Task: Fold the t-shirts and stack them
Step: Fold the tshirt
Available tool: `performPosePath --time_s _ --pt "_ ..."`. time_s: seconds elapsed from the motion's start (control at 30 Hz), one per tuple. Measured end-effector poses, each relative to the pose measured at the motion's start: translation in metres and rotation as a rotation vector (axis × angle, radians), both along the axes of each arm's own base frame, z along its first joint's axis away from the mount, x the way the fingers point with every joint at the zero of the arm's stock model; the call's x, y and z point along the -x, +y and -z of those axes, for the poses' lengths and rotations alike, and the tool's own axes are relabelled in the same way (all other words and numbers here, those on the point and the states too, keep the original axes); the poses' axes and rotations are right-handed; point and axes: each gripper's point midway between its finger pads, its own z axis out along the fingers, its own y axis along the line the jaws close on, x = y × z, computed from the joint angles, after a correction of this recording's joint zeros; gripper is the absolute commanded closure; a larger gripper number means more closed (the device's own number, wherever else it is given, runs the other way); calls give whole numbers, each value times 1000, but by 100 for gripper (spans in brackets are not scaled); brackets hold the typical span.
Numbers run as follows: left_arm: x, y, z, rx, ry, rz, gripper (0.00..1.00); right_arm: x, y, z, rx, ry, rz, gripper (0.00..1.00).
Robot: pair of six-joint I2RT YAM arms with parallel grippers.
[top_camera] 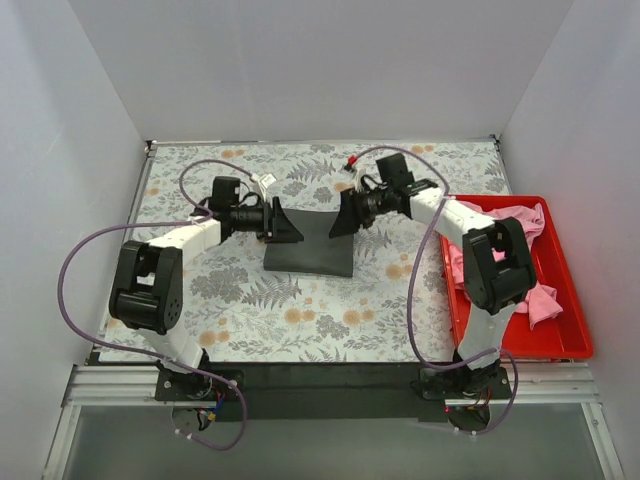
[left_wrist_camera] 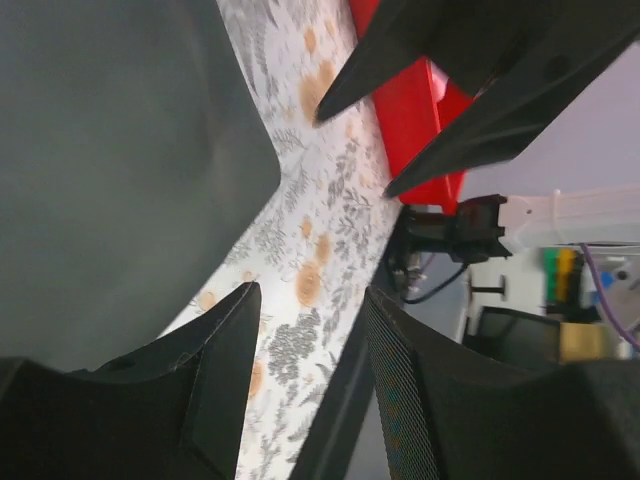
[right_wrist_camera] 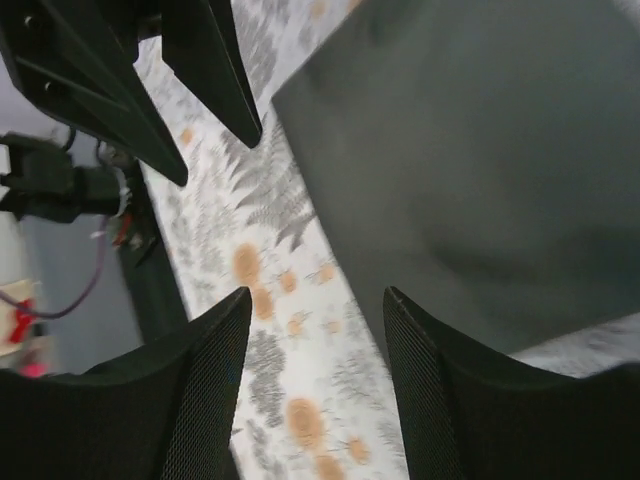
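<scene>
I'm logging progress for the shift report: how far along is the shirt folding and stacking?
Done: the dark grey t-shirt lies folded into a compact rectangle on the floral cloth. In hand: nothing gripped; the left gripper and right gripper flank it, jaws open. Left: the pink t-shirts lie crumpled in the red tray, unfolded, and nothing is stacked yet.

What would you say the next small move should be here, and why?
I would probably lift the right hand away and swing it toward the pink shirts in the red tray. The dark grey shirt already lies as a folded rectangle, and the left hand and right hand are both open, holding nothing.
</scene>
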Motion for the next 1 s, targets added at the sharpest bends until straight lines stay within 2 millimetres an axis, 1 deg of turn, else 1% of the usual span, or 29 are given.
performPosePath --time_s 0.07,0.1,0.17,0.2,0.27,0.33,0.4,0.43,0.47,0.5,0.57,0.67,0.8,0.87,0.9,0.97,1.0 --pt "21 -12 17 26 111 14 57 27 11 29 -12 152 -7 44" --pt "27 -13 24 33 153 10 57 41 15 42 -10 224 -8 47" --pt "34 -13 40 47 250 -15 58 60 22 59 -12 333 -12 50" --pt "35 -12 47 51 289 -29 58 65 26 64 -20 373 -16 52" --pt "33 -12 60 54 344 -51 58 66 33 75 -34 423 -14 53" --pt "29 -10 73 53 384 -75 58 61 36 87 -46 458 -3 55" --pt "26 -7 85 54 418 -96 58 57 32 105 -44 505 23 56" --pt "25 -4 93 53 440 -109 58 56 28 115 -38 532 41 57" --pt "24 -1 100 57 466 -121 59 57 22 120 -46 575 49 57" --pt "24 4 105 70 495 -127 59 58 18 122 -61 609 51 57" --pt "23 12 108 110 535 -126 59 58 9 122 -81 635 59 57" --pt "20 21 107 138 529 -137 59 59 -2 123 -104 656 70 58" --pt "25 25 102 150 514 -136 57 57 -10 119 -92 616 98 58" --pt "30 27 92 144 491 -134 57 51 -13 115 -65 557 126 58" --pt "30 29 85 134 466 -138 56 49 -15 111 -57 529 135 55" --pt "26 34 67 92 389 -164 55 43 -19 95 -40 444 156 50" --pt "22 37 54 65 329 -187 53 40 -21 84 -33 396 165 45"
